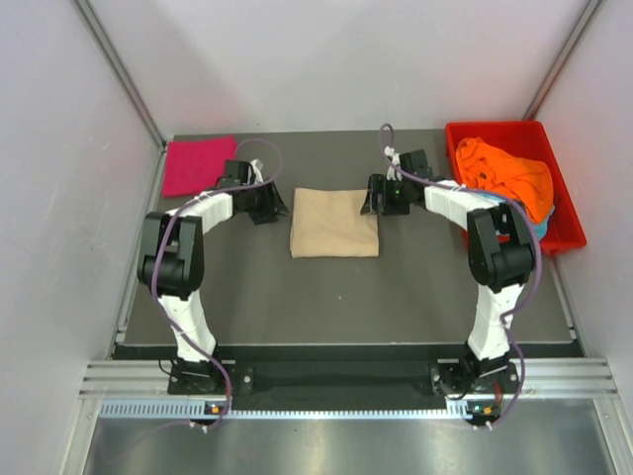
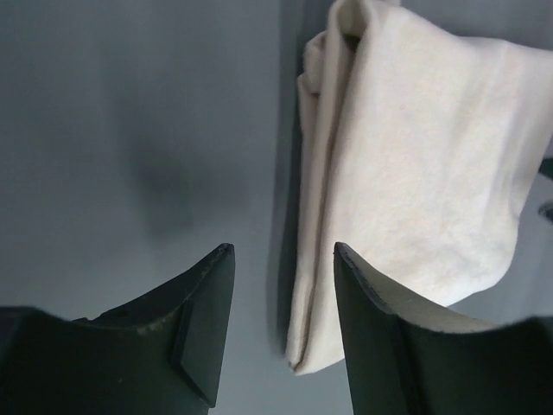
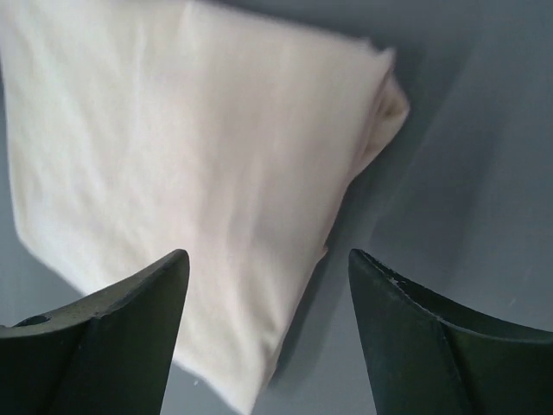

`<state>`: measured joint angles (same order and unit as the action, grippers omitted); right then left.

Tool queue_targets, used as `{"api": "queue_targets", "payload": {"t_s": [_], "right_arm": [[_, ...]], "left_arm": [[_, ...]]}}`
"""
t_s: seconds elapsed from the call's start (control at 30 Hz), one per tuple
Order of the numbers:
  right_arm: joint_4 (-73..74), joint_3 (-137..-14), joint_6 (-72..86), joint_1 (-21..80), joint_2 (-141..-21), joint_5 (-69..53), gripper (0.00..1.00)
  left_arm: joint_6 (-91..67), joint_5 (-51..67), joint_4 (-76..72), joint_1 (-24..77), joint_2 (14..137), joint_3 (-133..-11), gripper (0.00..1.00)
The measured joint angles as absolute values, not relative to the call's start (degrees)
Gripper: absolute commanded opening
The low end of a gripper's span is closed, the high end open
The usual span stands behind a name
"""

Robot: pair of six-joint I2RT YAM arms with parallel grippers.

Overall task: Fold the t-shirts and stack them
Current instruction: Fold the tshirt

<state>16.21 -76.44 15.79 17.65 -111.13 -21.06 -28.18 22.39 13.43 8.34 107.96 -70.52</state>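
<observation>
Both jaws open (holding nothing), just beside beige t-shirt [image 1: 334,223] side edges

Your dark table [image 1: 346,297], folded beige shirt [image 1: 334,223] at its middle, pink shirt [image 1: 198,165] far-left corner, red tray [image 1: 495,129] far right.

place: robot lab cell | cues: white panel walls [image 1: 326,59]; aluminium rail [image 1: 564,379]; dark table [image 1: 336,297]

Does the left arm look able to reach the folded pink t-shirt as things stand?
Probably yes: the pink t-shirt lies near the left gripper, which is open and empty, with nothing between them.
</observation>
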Motion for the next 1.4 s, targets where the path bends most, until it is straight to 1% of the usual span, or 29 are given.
{"api": "queue_targets", "payload": {"t_s": [0.17,0.3,0.37,0.4,0.43,0.5,0.53,0.63,0.7,0.8,0.83,0.87,0.9,1.03,1.07,1.17,1.23,1.4], "right_arm": [[15.29,-81.23,14.68,15.53,-117.21,-22.13,0.74],[13.52,-83.74,14.06,14.04,-120.2,-25.5,0.73],[12.78,-85.47,13.8,13.74,-121.75,-27.22,0.68],[12.4,-86.35,13.63,13.69,-122.56,-28.08,0.66],[12.01,-87.22,13.5,13.65,-123.46,-28.8,0.58],[11.22,-88.49,13.26,13.65,-124.9,-29.74,0.49],[10.59,-88.75,13.37,13.63,-125.49,-30.52,0.39],[8.97,-89.06,13.89,13.45,-126.78,-31.48,0.21],[8.34,-89.01,14.28,13.32,-127.2,-31.81,0.2],[7.66,-88.95,14.59,13.19,-127.59,-32.6,0.23],[7.38,-88.95,14.63,13.06,-127.7,-32.99,0.3],[7.11,-88.95,14.83,12.97,-127.79,-33.56,0.33],[6.74,-88.99,14.96,12.95,-127.83,-34.06,0.38],[5.74,-89.06,15.29,12.95,-127.85,-35.75,0.55],[5.45,-89.06,15.35,12.95,-127.85,-36.23,0.57],[5.15,-89.06,15.57,12.95,-127.74,-37.04,0.62],[5.15,-89.06,15.64,12.93,-127.57,-37.32,0.64],[5.5,-88.55,15.64,12.93,-126.8,-36.93,0.65]], "left_arm": [[-27.22,27.31,11.44,8.58,114.37,-76.47,0.55],[-26.57,29.3,9.37,8.62,117.43,-77.97,0.56],[-26.44,29.71,8.93,8.62,118.78,-78.46,0.56],[-26.41,30.59,8.58,8.62,119.42,-78.98,0.56],[-26.37,30.61,8.29,8.6,119.85,-79.61,0.56],[-26.2,30.59,7.73,8.6,120.62,-80.55,0.56],[-26.15,30.57,7.49,8.6,121.01,-80.97,0.56],[-26.02,30.61,6.79,8.51,122.26,-82.43,0.56],[-26.02,30.63,5.98,8.34,123.11,-83.44,0.56],[-25.96,30.68,5.43,7.94,124.4,-85.14,0.56],[-25.8,30.65,5.3,7.81,124.79,-85.69,0.57],[-25.58,30.65,5.13,7.73,125.08,-86.08,0.57],[-25.45,30.68,5.04,7.64,125.34,-86.5,0.56],[-25.1,31.42,4.4,7.57,126.39,-87.5,0.54],[-25.04,31.77,4.21,7.57,126.5,-87.53,0.53],[-24.82,32.91,2.92,7.57,126.65,-86.91,0.52],[-24.69,34.06,0.95,7.57,126.5,-85.54,0.55],[-23.49,34.92,-0.69,7.66,125.43,-83.44,0.56]]}}
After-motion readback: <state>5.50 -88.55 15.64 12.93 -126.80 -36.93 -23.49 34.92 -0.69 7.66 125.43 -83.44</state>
